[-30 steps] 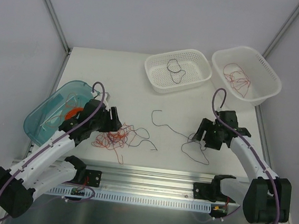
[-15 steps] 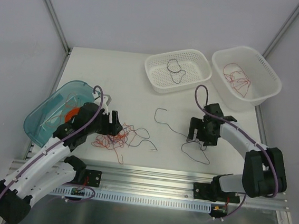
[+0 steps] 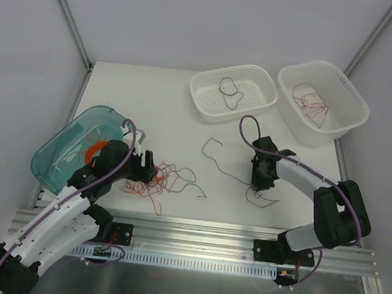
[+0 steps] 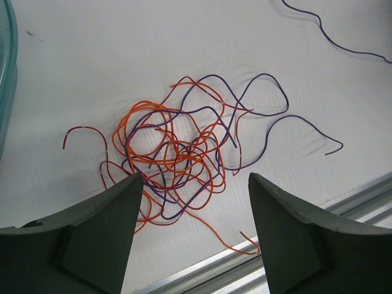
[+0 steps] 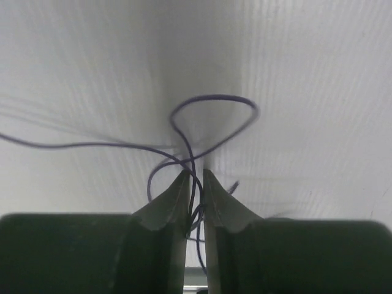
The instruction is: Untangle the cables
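Observation:
A tangle of red and dark cables [image 3: 155, 179] lies on the white table at the front left. In the left wrist view the tangle [image 4: 177, 153] sits just beyond my left gripper [image 4: 194, 179], which is open over it and holds nothing. My left gripper [image 3: 147, 164] is at the tangle's left edge. A single loose dark cable [image 3: 230, 171] curls across the middle of the table. My right gripper [image 3: 259, 184] is down on its right end. In the right wrist view my right gripper [image 5: 195, 179] is shut on the dark cable [image 5: 214, 98], whose loop sticks out past the fingertips.
Two white baskets stand at the back: the left basket [image 3: 265, 76] holds a dark cable, the right basket [image 3: 354, 94] holds red ones. A teal bin [image 3: 53, 154] with an orange coil [image 3: 93, 151] is at the left. A metal rail [image 3: 195, 232] runs along the front edge.
My right gripper moved left and down onto the loose dark cable and shut on it. My left gripper drew back slightly and stayed open.

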You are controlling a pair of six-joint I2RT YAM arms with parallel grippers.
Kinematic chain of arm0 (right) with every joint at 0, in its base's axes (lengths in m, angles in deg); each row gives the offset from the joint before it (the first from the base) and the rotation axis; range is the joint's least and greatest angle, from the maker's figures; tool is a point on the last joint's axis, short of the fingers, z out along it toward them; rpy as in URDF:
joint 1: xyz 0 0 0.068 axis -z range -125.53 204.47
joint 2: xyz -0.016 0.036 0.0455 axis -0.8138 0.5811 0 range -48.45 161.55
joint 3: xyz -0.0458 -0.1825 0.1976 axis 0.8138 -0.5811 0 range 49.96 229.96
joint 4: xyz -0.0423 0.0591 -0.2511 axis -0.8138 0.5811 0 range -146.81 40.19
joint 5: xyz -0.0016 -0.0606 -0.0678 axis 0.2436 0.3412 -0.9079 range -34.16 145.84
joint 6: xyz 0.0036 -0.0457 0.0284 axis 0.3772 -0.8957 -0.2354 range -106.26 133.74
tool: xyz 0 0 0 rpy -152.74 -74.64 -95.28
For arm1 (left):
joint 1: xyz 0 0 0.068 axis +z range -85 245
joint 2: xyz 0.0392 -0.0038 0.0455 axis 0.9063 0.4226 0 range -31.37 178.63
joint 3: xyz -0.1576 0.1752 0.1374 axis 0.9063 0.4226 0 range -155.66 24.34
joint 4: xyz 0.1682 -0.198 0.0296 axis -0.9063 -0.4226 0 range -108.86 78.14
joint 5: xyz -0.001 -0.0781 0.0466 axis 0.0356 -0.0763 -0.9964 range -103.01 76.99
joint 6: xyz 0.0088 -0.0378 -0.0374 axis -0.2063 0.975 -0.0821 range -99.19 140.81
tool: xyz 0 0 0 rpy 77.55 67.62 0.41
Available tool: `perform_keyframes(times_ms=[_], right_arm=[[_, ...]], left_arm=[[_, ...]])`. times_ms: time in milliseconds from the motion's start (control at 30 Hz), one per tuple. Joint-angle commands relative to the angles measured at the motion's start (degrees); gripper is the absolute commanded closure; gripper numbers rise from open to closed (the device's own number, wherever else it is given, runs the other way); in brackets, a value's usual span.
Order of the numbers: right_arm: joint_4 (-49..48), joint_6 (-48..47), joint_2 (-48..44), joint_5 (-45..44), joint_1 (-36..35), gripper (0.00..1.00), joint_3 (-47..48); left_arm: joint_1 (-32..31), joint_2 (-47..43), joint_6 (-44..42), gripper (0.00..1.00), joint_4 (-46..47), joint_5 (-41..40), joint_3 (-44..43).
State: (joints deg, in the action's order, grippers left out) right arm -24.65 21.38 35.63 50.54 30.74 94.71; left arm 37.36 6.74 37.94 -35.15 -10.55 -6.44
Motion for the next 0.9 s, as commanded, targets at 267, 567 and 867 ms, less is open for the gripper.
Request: perform_keyframes(times_ms=[267, 567, 867], right_arm=[[4.74, -1.22, -6.02, -3.14, -2.47, 0.99, 13.24], [6.6, -3.33, -5.95, -2.08, -2.38, 0.99, 38.19], [-7.36, -3.16, 3.37, 0.46, -1.41, 0.99, 56.21]], left_arm=[[0.48, -2.42, -1.48, 0.3, 1.58, -1.67, 0.29], [0.48, -3.48, -1.13, 0.3, 2.28, -1.67, 0.73], [0.48, -4.27, -1.13, 0.29, 2.28, -2.19, 1.25]])
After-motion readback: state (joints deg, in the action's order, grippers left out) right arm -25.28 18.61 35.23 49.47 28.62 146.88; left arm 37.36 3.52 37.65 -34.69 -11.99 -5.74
